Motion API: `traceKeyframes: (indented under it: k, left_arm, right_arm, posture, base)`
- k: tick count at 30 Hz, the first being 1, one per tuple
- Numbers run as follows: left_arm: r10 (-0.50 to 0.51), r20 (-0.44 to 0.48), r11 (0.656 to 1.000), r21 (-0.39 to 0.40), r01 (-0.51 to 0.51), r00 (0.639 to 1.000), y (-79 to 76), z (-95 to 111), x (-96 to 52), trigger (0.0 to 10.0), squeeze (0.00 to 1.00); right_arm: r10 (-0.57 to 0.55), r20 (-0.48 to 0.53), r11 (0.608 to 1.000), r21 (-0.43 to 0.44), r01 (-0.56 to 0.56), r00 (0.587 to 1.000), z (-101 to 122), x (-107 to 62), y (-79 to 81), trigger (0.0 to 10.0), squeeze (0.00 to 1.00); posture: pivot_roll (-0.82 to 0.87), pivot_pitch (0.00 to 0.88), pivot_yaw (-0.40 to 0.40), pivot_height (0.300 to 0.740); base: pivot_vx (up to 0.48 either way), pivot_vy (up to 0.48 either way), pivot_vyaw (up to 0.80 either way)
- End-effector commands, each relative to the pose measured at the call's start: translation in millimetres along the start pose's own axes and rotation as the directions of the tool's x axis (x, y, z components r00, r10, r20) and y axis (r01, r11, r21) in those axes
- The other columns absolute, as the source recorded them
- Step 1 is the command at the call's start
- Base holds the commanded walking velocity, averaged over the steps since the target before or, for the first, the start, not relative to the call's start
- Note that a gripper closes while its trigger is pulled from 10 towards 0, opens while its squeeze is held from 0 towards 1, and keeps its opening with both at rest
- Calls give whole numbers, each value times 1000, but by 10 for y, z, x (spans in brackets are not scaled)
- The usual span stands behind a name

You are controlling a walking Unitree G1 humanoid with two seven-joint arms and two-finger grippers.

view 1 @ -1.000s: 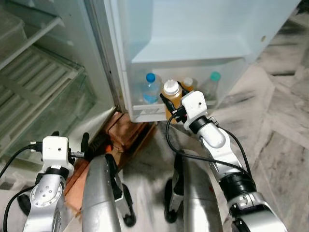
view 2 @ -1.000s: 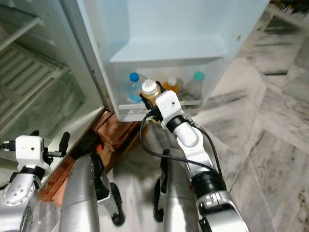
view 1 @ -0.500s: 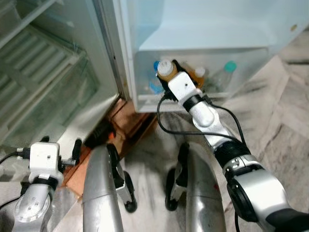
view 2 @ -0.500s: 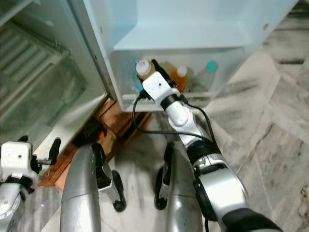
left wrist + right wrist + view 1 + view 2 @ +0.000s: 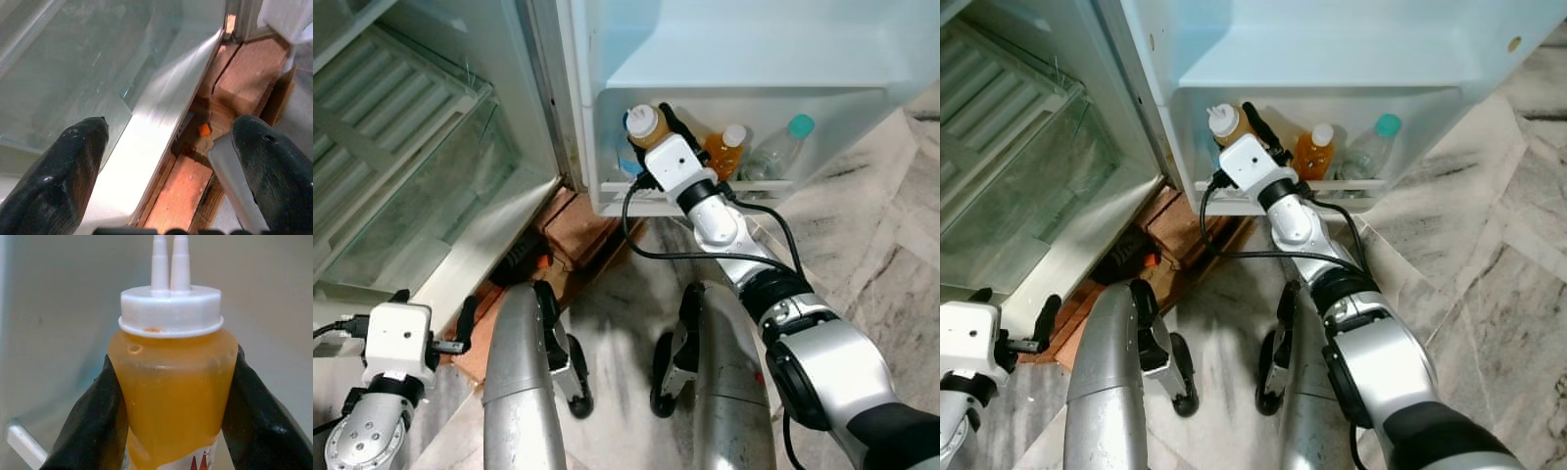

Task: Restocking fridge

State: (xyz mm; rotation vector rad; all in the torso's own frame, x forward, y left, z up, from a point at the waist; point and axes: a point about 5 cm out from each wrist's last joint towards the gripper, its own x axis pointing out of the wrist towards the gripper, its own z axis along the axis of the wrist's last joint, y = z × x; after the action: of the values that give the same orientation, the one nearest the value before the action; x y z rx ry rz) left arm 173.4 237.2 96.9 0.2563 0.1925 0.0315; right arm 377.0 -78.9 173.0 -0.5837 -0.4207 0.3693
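The right tool (image 5: 168, 396) grips the orange sauce bottle (image 5: 171, 391) over the fridge door shelf (image 5: 705, 201); it should lower upright beside the juice bottle (image 5: 724, 157); the left tool (image 5: 171, 161) hangs released.

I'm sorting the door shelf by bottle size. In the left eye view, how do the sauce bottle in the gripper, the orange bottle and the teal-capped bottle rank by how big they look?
1. Teal-capped bottle: longest visible body.
2 and 3. Sauce bottle in the right gripper and orange bottle: unsure, since the gripper and the shelf rail hide much of both.
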Motion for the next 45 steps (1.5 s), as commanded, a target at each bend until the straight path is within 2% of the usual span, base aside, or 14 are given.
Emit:
traceKeyframes:
  k: [1,6,9,10,13,17,18,19,20,21,28,32,37,45]
  left_arm:
    - [11,-24,1000,21,-10,1000,42,-20,-69,10000,0]
    - [21,-8,998,68,-20,1000,66,35,-119,10000,0]
    - [23,-13,997,72,-23,1000,76,40,-142,10000,0]
    - [22,-19,997,74,-21,1000,80,33,-154,10000,0]
    - [23,-24,997,78,-22,999,92,34,-158,10000,0]
    - [28,-24,996,82,-26,999,97,37,-136,10000,0]
    - [28,-24,996,82,-26,999,94,37,-135,10000,0]
    - [26,-24,996,82,-24,999,88,34,-125,10000,0]
    - [24,-23,996,82,-22,999,84,32,-118,10000,0]
    - [23,-23,996,83,-21,999,80,29,-102,10000,0]
    - [-22,11,990,137,21,1000,50,49,-4,10000,0]
    - [-14,26,993,121,11,1000,27,57,108,10000,0]
    - [-10,44,993,119,5,999,18,69,185,10000,0]
    - [-7,95,994,113,-4,995,-9,96,467,10000,0]
  right_arm:
    - [58,-155,998,0,-59,986,-326,-244,172,10000,0]
    - [-49,-171,996,-83,35,984,-359,-228,-20,10000,0]
    - [-78,-199,995,-69,65,977,-373,-207,-85,10000,0]
    - [-96,-240,995,-2,98,966,-397,-201,-103,10000,0]
    - [-101,-294,988,86,132,950,-437,-209,-75,10000,0]
    - [-94,-328,977,153,151,940,-478,-241,-27,10000,0]
    - [-92,-330,976,159,152,940,-485,-250,-26,10000,302]
    - [-96,-335,971,175,162,937,-496,-258,-38,10000,855]
    - [-99,-340,967,187,171,935,-504,-263,-48,10000,855]
    - [-105,-349,962,202,184,931,-514,-267,-65,10000,1000]
    - [-99,-330,962,210,176,939,-476,-223,-113,10000,1000]
    - [-109,-246,969,189,158,963,-279,-37,-239,10000,1000]
    - [-107,-191,973,182,142,976,-149,70,-312,10000,1000]
    - [-85,-116,982,156,103,990,73,245,-463,10000,1000]
  posture:
    - [246,464,-3,522]
    - [266,476,7,522]
    - [269,479,10,522]
    - [270,483,8,522]
    - [270,483,7,522]
    - [262,479,3,522]
    - [262,479,3,522]
    - [255,477,3,522]
    - [255,477,3,522]
    - [251,470,2,522]
    - [240,443,-1,522]
    - [222,404,-8,522]
    - [210,371,-14,522]
    - [170,285,-25,522]
  base:
    - [0,0,0]
    - [0,0,0]
    - [0,0,0]
    - [0,0,0]
    - [0,0,0]
    - [0,0,0]
    - [0,0,0]
    - [0,0,0]
    - [0,0,0]
    - [0,0,0]
    - [0,0,0]
    - [0,0,0]
    - [0,0,0]
    - [0,0,0]
